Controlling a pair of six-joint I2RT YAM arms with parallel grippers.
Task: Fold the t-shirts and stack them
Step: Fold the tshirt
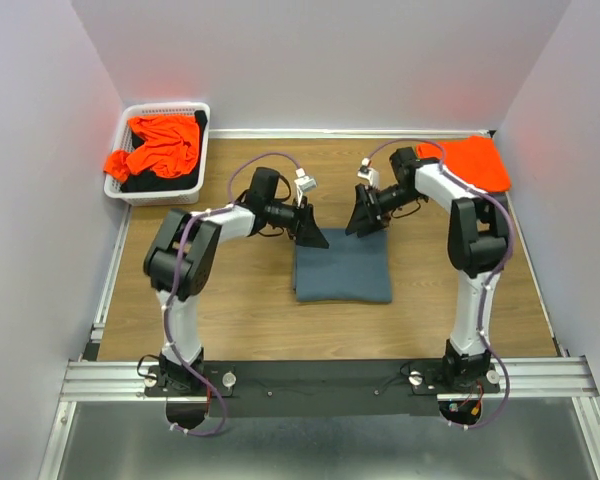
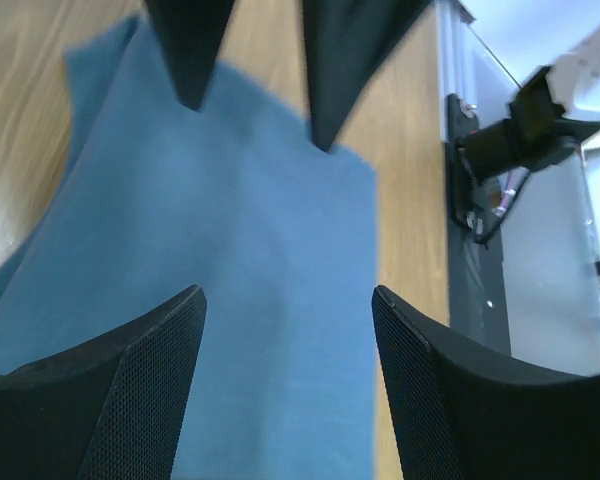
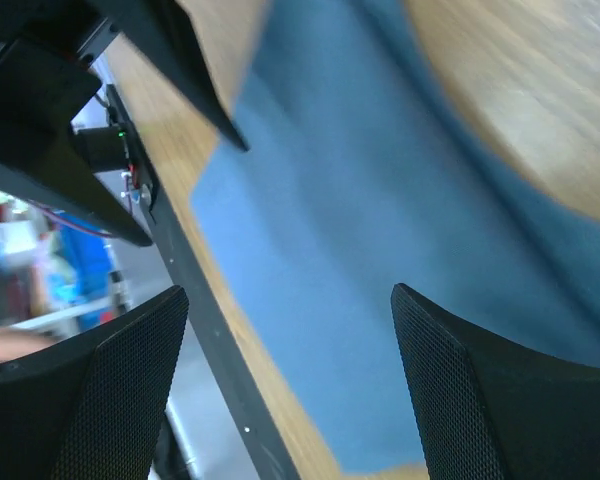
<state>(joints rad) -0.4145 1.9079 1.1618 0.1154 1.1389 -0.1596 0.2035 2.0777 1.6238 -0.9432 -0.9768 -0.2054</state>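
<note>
Spanning the whole workspace, the table [image 1: 240, 310] carries everything. The slate blue-grey t-shirt [image 1: 342, 268] lies at its centre, folded into a flat rectangle, squarely between the two arms where both can reach it. The white basket [image 1: 130, 193] stands at the far left corner and holds a crumpled orange t-shirt [image 1: 160, 145], so it looks like the supply of unfolded work. A folded orange t-shirt [image 1: 480, 163] rests at the far right corner, probably the start of the stack. The left pincer [image 1: 310, 233] and right pincer [image 1: 364, 222] hang over the blue-grey shirt's far edge, one near each corner. Both have fingers spread with nothing between them, seemingly placed to take that edge together.
</note>
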